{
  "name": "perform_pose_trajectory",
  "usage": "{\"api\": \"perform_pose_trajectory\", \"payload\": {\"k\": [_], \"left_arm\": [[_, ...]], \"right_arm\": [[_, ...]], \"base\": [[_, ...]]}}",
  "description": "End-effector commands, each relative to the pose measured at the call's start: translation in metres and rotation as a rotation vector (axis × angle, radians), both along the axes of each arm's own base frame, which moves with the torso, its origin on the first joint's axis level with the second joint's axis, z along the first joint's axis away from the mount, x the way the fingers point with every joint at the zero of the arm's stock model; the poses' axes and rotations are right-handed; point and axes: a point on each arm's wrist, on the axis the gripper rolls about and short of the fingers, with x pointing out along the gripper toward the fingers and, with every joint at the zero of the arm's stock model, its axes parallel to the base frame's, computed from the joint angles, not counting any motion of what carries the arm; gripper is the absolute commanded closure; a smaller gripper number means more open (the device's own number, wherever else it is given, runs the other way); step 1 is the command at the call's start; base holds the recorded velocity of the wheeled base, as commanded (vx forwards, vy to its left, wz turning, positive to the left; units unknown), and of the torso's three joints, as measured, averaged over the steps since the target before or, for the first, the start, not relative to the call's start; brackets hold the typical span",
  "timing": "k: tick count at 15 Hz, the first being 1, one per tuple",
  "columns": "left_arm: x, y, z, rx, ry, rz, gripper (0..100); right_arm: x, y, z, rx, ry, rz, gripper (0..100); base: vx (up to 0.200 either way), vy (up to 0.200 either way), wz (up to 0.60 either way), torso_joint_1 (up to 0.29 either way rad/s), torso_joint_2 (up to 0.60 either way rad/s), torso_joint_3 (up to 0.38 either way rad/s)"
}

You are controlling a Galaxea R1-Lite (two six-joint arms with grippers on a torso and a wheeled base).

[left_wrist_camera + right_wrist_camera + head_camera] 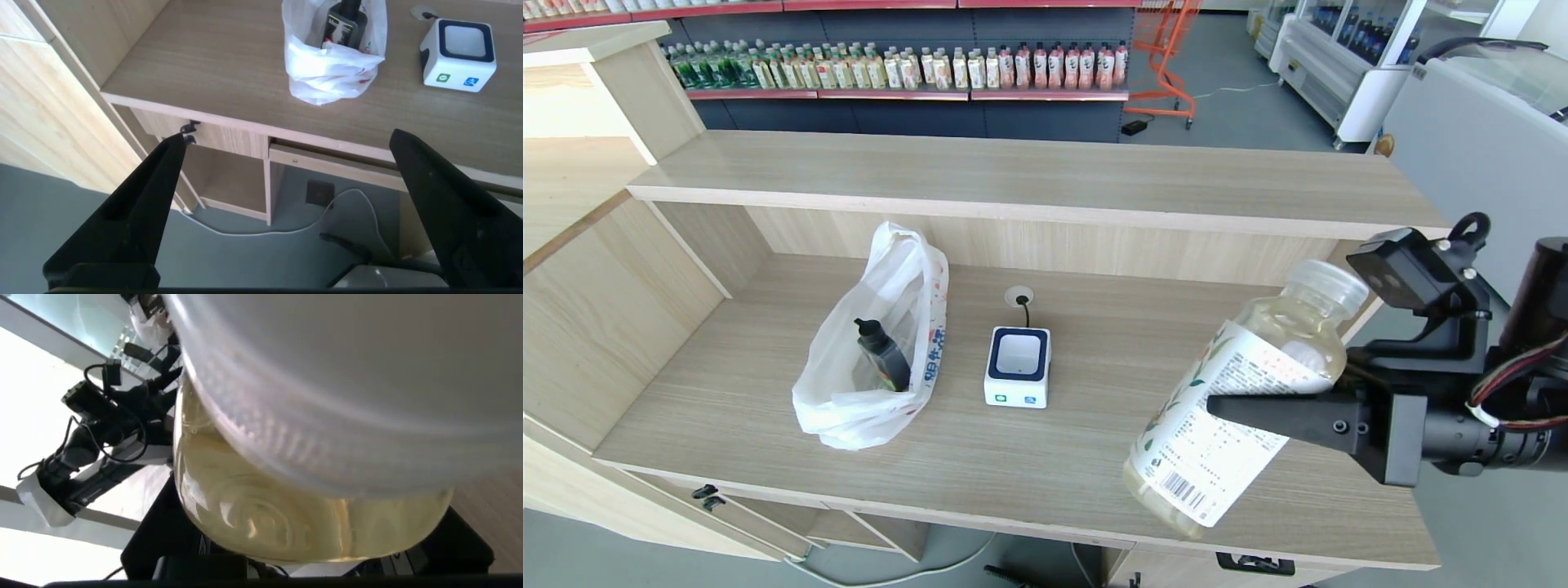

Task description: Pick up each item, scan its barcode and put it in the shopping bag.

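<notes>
Mira: Closest to the head camera, what is that?

Jon: Tea bottle (1217,457), pale yellow drink, with a white cap (1331,286). The right gripper (1233,404) pinches it around the middle, one black finger (1282,412) lying across the label. It hangs in the air over the right front part of the wooden counter (1094,457), tilted, with the cap up and toward the right and the base low near the counter's front edge.

Mira: Can you see the barcode?

Jon: Yes, the barcode (1183,492) sits at the lower end of the label, facing the head camera. In the right wrist view the cap (368,376) and the yellow shoulder of the bottle (310,506) are pressed close to the lens.

Mira: And the scanner?

Jon: White scanner (1018,366) with a dark-framed window, flat on the counter's middle, well apart from the bottle. Its cable runs back into a round hole (1019,296).

Mira: The bag?

Jon: White plastic shopping bag (849,408) stands just beside the scanner, on its left, mouth open. A dark bottle (882,355) stands inside, leaning a little.

Mira: The other arm?

Jon: Left gripper (290,204) has its fingers (139,212) spread wide, holding nothing, raised in front of the counter's edge. Its camera looks down at the bag (327,73) and scanner (458,53).
</notes>
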Motion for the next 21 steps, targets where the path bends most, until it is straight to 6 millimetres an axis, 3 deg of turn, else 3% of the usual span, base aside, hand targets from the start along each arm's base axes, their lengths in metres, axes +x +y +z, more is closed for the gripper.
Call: {"api": "perform_pose_trajectory", "payload": {"k": [1, 3, 4, 7, 10, 13, 19, 21], "left_arm": [[0.0, 0.0, 0.0, 0.0, -0.001, 0.001, 0], [0.0, 0.0, 0.0, 0.0, -0.001, 0.0, 0], [0.0, 0.0, 0.0, 0.0, -0.001, 0.001, 0], [0.0, 0.0, 0.0, 0.0, -0.001, 0.0, 0], [0.0, 0.0, 0.0, 0.0, -0.001, 0.0, 0], [0.0, 0.0, 0.0, 0.0, -0.001, 0.001, 0], [0.0, 0.0, 0.0, 0.019, 0.002, -0.001, 0], [0.0, 0.0, 0.0, 0.012, 0.001, -0.001, 0]], "right_arm": [[-0.001, -0.022, -0.011, -0.073, -0.156, -0.074, 100], [0.006, -0.051, -0.027, -0.222, -0.406, -0.17, 100], [0.012, -0.076, -0.033, -0.356, -0.569, -0.25, 100], [0.015, -0.1, -0.019, -0.564, -0.911, -0.339, 100], [0.0, -0.103, -0.003, -0.719, -1.054, -0.467, 100], [-0.006, -0.103, 0.003, -0.791, -1.165, -0.476, 100], [-0.02, -0.103, 0.005, -0.8, -1.19, -0.494, 100], [-0.027, -0.102, 0.0, -0.798, -1.17, -0.487, 100]], "base": [[0.0, 0.0, 0.0, 0.0, 0.0, 0.0], [0.0, 0.0, 0.0, 0.0, 0.0, 0.0], [0.0, 0.0, 0.0, 0.0, 0.0, 0.0], [0.0, 0.0, 0.0, 0.0, 0.0, 0.0], [0.0, 0.0, 0.0, 0.0, 0.0, 0.0], [0.0, 0.0, 0.0, 0.0, 0.0, 0.0], [0.0, 0.0, 0.0, 0.0, 0.0, 0.0], [0.0, 0.2, 0.0, 0.005, 0.0, 0.002]]}}
